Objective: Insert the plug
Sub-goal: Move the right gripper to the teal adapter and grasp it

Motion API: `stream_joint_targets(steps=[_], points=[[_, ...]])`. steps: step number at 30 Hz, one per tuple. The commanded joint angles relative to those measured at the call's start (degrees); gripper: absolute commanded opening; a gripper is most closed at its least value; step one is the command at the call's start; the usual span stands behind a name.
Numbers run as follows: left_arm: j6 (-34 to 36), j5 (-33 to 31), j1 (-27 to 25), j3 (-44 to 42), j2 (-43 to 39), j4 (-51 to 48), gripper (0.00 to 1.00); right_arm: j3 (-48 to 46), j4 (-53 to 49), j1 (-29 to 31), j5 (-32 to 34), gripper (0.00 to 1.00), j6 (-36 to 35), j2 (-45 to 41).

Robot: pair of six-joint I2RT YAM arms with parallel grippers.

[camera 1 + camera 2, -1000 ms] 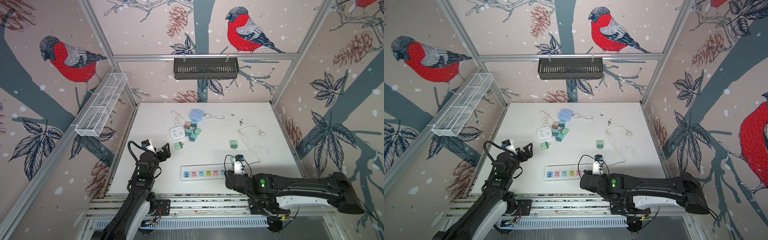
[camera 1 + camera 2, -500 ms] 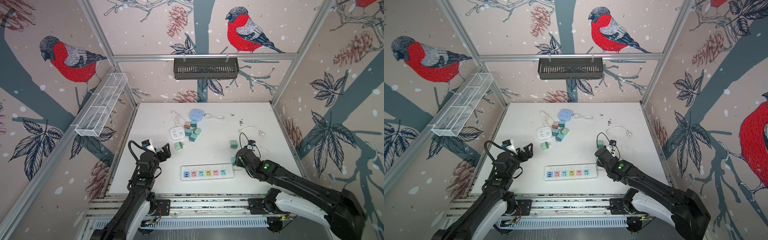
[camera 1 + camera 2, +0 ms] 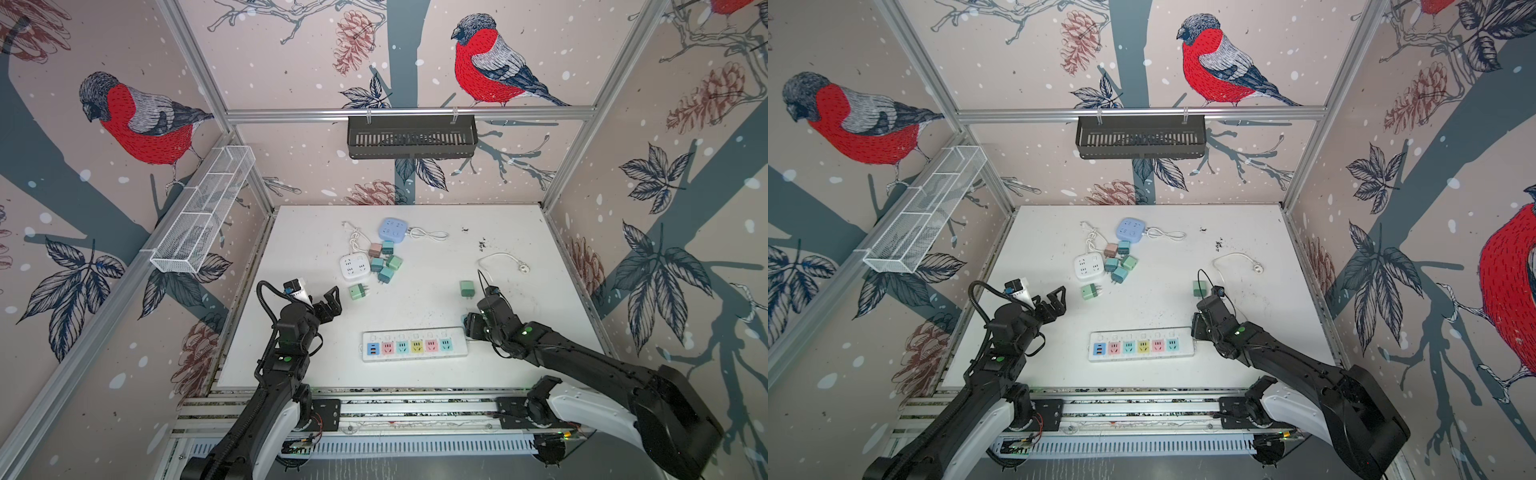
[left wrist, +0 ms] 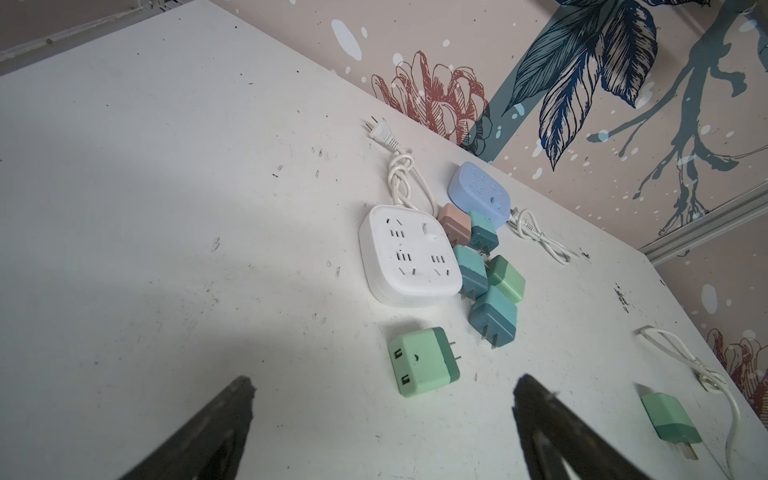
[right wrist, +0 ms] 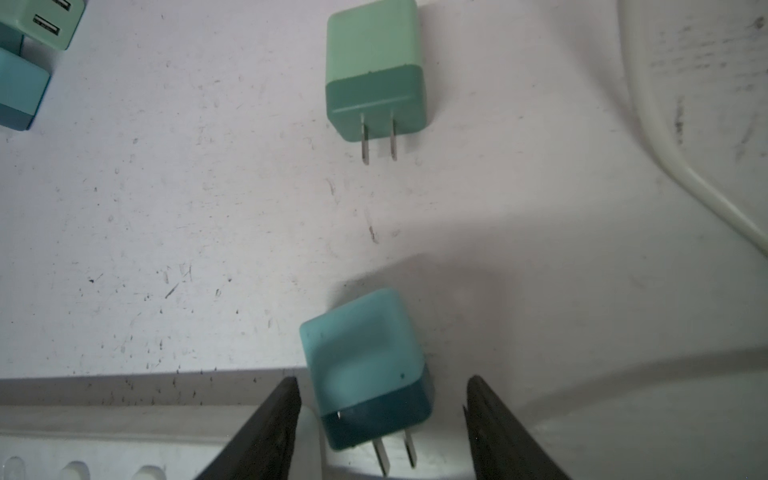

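- Right wrist view: the right claw [image 5: 382,379] has its jaws apart and straddles a teal plug [image 5: 365,374]. The plug lies on its side on the surface [image 5: 208,208], prongs pointing back toward the wrist.
- There is a clear gap at one finger. The other finger sits close beside the plug body, and I cannot tell if it touches. Nothing is clamped.
- Change: a second ago this claw was partly open. Its jaws have since opened wider.
- Change: the right arm lay across the front edge of the surface at 6 o'clock. It now reaches in from 5 o'clock, with the claw tip back at nearly the same spot.
- In both top views the teal plug sits just beside the 3 o'clock end of the power strip [image 3: 415,344], mostly hidden under the claw.
- All the strip's coloured sockets are empty.
- A green plug [image 5: 374,75] lies apart from the claw at its 12 o'clock. A white cable [image 3: 498,255] lies further out at 1 o'clock.
- The left claw [image 4: 384,379] has its jaws wide apart and holds nothing. It is unmoved at the 9 o'clock side, with a light green USB plug [image 4: 424,361] just ahead of it.
- Reading: insertion has not begun. The claw looks set to close on the teal plug.
- The prongs lie flat, so the plug will likely need turning prongs-down before it meets a socket.
- Risk: a skewed grip on the tilted body.
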Motion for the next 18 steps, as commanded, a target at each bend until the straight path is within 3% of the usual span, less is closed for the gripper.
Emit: stream_joint_targets(steps=[1,18], points=[[-0.1,0.0,0.0,0.4,0.1,2.7,0.97,-0.3,2.4,1.0,-1.0,0.65,-0.8,-0.3],[-0.1,-0.1,0.0,0.5,0.7,2.7,0.97,3.5,0.0,4.3,8.2,0.61,2.4,9.2]])
